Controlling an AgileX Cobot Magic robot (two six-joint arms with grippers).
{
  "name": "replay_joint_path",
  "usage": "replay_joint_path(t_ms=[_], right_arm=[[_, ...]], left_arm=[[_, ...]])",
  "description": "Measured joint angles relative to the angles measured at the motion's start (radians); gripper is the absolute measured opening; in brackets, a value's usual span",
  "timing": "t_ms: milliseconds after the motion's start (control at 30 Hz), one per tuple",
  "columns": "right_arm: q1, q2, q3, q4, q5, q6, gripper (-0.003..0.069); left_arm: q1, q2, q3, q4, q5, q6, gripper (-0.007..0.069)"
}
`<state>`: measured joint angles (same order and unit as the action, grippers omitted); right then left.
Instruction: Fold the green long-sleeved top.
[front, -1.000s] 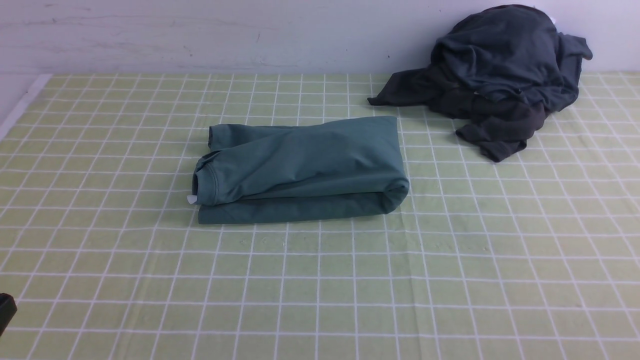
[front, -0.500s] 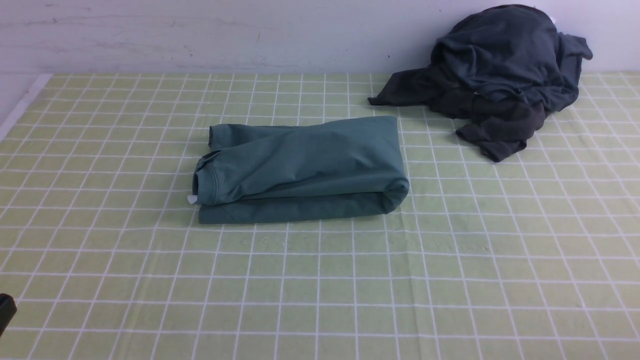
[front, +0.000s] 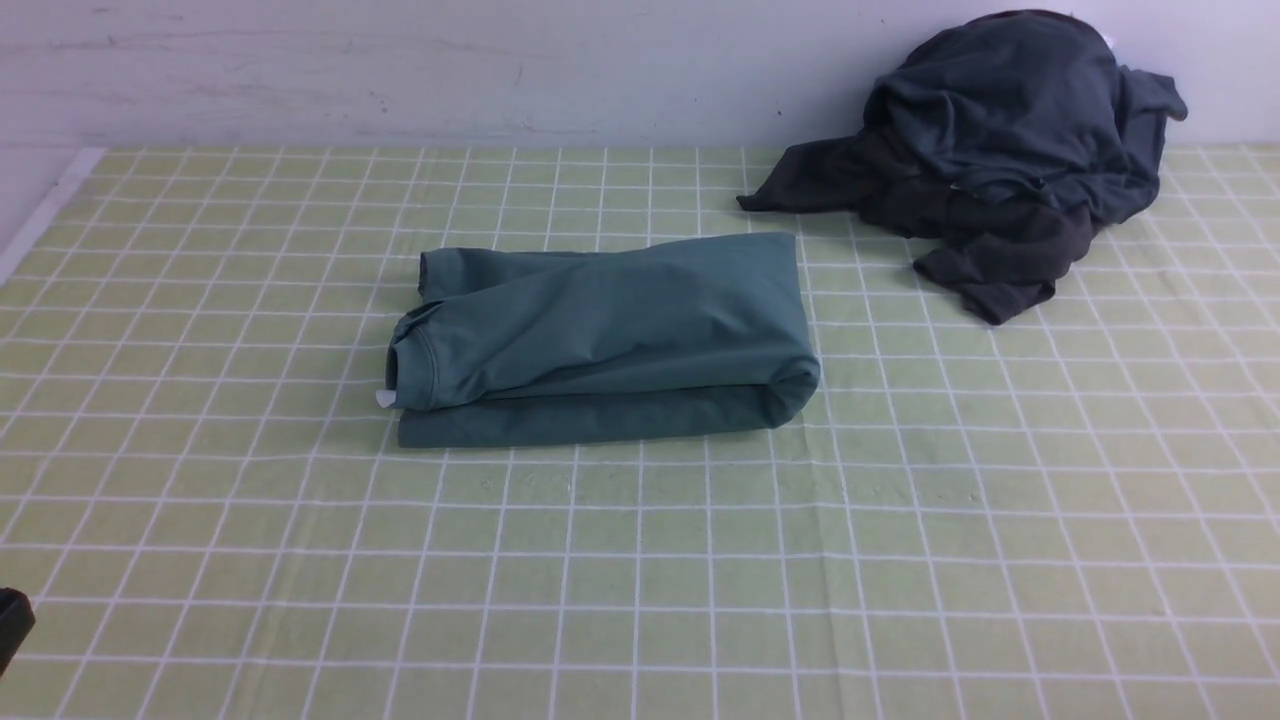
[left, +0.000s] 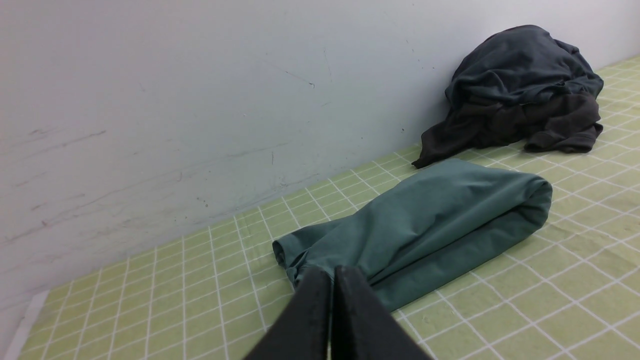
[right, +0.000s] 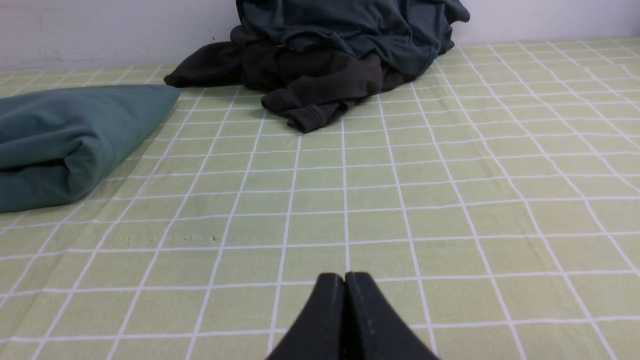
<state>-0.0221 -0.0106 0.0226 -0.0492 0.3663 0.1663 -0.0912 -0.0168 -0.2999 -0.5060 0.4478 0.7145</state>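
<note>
The green long-sleeved top (front: 610, 335) lies folded into a thick oblong bundle in the middle of the checked cloth, its ribbed neck and a white tag at the left end. It also shows in the left wrist view as the top (left: 430, 220) and in the right wrist view as the top (right: 75, 135). My left gripper (left: 332, 272) is shut and empty, drawn back well short of the bundle; only a dark sliver of it (front: 12, 625) shows at the front view's lower left edge. My right gripper (right: 345, 277) is shut and empty over bare cloth, well to the right of the top.
A heap of dark charcoal and slate garments (front: 1000, 150) sits at the back right against the wall (front: 400, 70). The green checked tablecloth (front: 700, 560) covers the table; its left edge (front: 40, 215) shows at the far left.
</note>
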Motion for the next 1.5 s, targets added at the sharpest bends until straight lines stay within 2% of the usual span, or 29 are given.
replay_joint_path(t_ms=[533, 700, 733, 767, 833, 900, 1033, 1100, 1233, 1500], right_arm=[[0.000, 0.000, 0.000, 0.000, 0.002, 0.002, -0.0014], [0.000, 0.000, 0.000, 0.001, 0.002, 0.002, -0.0014], [0.000, 0.000, 0.000, 0.001, 0.002, 0.002, -0.0014], [0.000, 0.000, 0.000, 0.001, 0.002, 0.002, -0.0014], [0.000, 0.000, 0.000, 0.001, 0.002, 0.002, -0.0014], [0.000, 0.000, 0.000, 0.001, 0.003, 0.002, -0.0014], [0.000, 0.000, 0.000, 0.001, 0.003, 0.002, -0.0014], [0.000, 0.000, 0.000, 0.001, 0.004, 0.002, -0.0014], [0.000, 0.000, 0.000, 0.001, 0.004, 0.002, -0.0014], [0.000, 0.000, 0.000, 0.001, 0.004, 0.002, -0.0014]], left_arm=[[0.000, -0.001, 0.042, -0.003, -0.036, 0.000, -0.0003], [0.002, -0.001, 0.157, 0.135, -0.107, -0.025, -0.0003], [0.003, -0.001, 0.180, 0.174, -0.138, -0.062, -0.0003], [0.003, -0.001, 0.238, 0.239, -0.192, -0.172, -0.0003], [0.003, -0.001, 0.293, 0.291, -0.251, -0.301, -0.0003], [0.003, -0.001, 0.322, 0.348, -0.285, -0.384, -0.0003], [0.003, -0.001, 0.329, 0.412, -0.240, -0.439, -0.0003], [0.003, -0.001, 0.329, 0.408, -0.145, -0.449, -0.0003], [0.003, 0.000, 0.320, 0.386, -0.085, -0.457, -0.0003], [0.003, 0.000, 0.320, 0.378, -0.082, -0.568, -0.0003]])
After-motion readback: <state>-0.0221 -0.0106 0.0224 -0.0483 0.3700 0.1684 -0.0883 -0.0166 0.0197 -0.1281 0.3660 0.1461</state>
